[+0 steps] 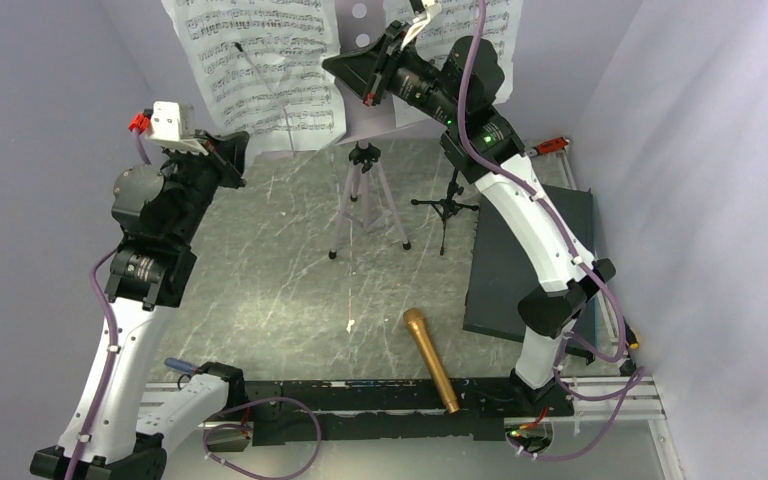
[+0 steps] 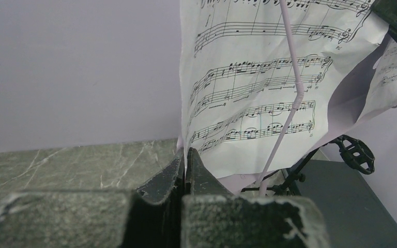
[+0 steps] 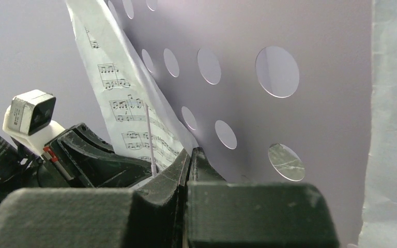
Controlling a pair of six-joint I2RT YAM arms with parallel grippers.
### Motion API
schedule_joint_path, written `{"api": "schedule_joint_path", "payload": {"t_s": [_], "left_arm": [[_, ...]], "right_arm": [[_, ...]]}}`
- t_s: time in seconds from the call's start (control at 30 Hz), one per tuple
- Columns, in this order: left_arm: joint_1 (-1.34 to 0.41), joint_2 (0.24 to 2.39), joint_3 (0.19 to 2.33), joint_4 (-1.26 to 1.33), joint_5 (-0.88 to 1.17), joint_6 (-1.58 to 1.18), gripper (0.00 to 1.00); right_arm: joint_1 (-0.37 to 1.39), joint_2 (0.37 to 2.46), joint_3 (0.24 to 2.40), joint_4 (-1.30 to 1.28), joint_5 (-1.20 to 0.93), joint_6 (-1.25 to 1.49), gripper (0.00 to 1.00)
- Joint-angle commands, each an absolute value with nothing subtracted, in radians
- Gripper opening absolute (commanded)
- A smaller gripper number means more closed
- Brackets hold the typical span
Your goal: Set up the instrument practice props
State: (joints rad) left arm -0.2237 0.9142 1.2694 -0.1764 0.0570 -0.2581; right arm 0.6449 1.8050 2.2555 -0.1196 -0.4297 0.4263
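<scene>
The lilac music stand (image 1: 364,190) stands on its tripod at the back middle, with its perforated desk (image 3: 289,119) upright. A white music sheet (image 1: 260,70) hangs across the desk's left side, and a second sheet (image 1: 490,20) shows behind the right arm. My left gripper (image 2: 185,151) is shut on the first sheet's (image 2: 248,77) lower left edge. My right gripper (image 3: 190,154) is shut where that sheet's (image 3: 129,108) right edge meets the desk. The gold microphone (image 1: 430,358) lies flat near the table's front. The black mic stand (image 1: 447,205) stands right of the music stand, and its ring mount (image 2: 357,154) holds nothing.
A dark grey slab (image 1: 525,260) lies along the right side under the right arm. A red-handled wrench (image 1: 550,146) rests at the back right by the wall. Lilac walls close the table in on three sides. The stand's thin wire arm (image 2: 289,103) crosses the sheet.
</scene>
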Motion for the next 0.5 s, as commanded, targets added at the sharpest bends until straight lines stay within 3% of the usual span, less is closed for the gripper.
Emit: {"api": "schedule_joint_path", "payload": {"t_s": [0.0, 0.27, 0.37, 0.47], "left_arm": [[-0.222, 0.898, 1.251, -0.136, 0.035, -0.280, 0.03], [-0.221, 0.893, 1.241, -0.119, 0.028, -0.291, 0.03], [-0.222, 0.891, 1.239, -0.122, 0.030, -0.292, 0.10], [-0.221, 0.886, 1.235, -0.120, 0.030, -0.295, 0.25]], "right_arm": [[0.644, 1.798, 2.308, -0.052, -0.442, 0.450, 0.01], [0.645, 1.784, 2.280, -0.013, -0.448, 0.475, 0.19], [0.645, 1.756, 2.232, -0.003, -0.445, 0.475, 0.28], [0.643, 1.724, 2.192, 0.027, -0.431, 0.471, 0.35]]}}
